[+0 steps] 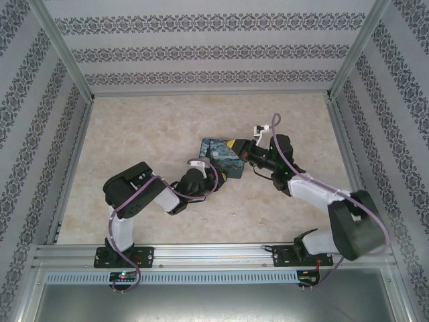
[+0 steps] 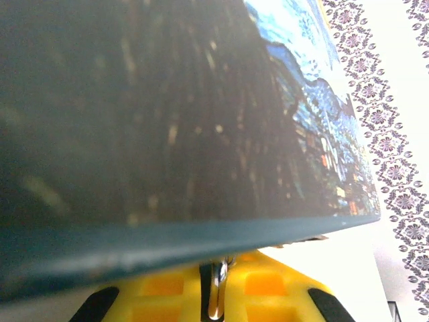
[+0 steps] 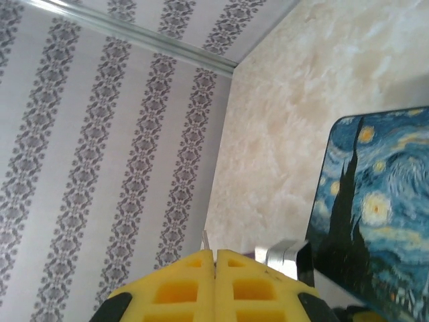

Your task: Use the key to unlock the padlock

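Observation:
A box with a starry-night picture [image 1: 220,155] lies mid-table. My left gripper [image 1: 213,180] is at its near edge. In the left wrist view the box's dark side [image 2: 167,121] looms over the yellow fingers [image 2: 281,292], which are shut on a thin shiny metal piece [image 2: 216,288] that runs up under the box. I cannot tell whether that piece is the key or part of the padlock. My right gripper [image 1: 236,144] is at the box's right corner with its yellow fingers [image 3: 258,288] pressed together. A pale sliver [image 3: 204,240] pokes up beside their seam. The silver piece near the box edge [image 3: 375,201] is my left wrist camera and its mount.
Patterned walls [image 1: 201,47] and aluminium rails [image 1: 64,60] enclose the marbled table [image 1: 147,134]. Both arms reach in from the near rail [image 1: 201,253] and meet at the box. Bare table lies to the left and behind the box.

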{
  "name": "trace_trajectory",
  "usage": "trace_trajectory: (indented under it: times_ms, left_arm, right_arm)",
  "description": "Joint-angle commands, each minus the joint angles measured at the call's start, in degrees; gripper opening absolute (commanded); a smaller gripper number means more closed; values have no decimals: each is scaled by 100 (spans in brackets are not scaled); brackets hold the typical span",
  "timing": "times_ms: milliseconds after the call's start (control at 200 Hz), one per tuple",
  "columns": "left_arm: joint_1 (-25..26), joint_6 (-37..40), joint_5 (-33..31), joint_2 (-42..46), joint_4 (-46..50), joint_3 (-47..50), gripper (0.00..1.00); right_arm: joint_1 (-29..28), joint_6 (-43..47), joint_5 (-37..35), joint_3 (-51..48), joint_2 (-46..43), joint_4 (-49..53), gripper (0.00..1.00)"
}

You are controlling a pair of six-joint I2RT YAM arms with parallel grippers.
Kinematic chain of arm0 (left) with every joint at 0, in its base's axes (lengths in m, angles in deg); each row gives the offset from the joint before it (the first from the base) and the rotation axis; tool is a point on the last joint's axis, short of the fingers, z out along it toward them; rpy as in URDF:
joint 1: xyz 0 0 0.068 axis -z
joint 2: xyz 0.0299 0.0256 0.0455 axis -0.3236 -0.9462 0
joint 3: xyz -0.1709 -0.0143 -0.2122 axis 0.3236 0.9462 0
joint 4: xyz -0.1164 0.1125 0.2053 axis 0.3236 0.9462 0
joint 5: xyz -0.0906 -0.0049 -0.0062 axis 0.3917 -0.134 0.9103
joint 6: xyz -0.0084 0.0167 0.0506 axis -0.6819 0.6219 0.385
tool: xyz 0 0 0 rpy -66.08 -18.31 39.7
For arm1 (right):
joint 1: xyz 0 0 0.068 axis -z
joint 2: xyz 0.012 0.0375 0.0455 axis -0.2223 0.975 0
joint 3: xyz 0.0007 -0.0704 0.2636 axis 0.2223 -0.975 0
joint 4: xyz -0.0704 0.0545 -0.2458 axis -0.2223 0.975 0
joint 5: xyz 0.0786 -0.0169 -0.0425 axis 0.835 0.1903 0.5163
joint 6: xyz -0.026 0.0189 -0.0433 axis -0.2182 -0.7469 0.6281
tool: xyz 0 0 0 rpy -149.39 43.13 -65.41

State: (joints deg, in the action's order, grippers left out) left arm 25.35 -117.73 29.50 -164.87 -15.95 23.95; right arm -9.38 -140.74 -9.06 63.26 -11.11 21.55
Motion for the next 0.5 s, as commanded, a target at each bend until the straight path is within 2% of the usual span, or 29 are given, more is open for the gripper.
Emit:
trace_trajectory:
  times_ms: [0,315,495]
  left_arm:
    - [-28,-194,206,119,874,6,0]
    - [-168,-555,1019,354,1012,-169,0]
    - [-195,-845,1245,358,884,-235,0]
  right_arm:
    - [112,321,141,-591,-370,419,0]
    - [250,545,412,-1951,-1156,269,0]
    - [234,436,181,-2519,-1439,211,0]
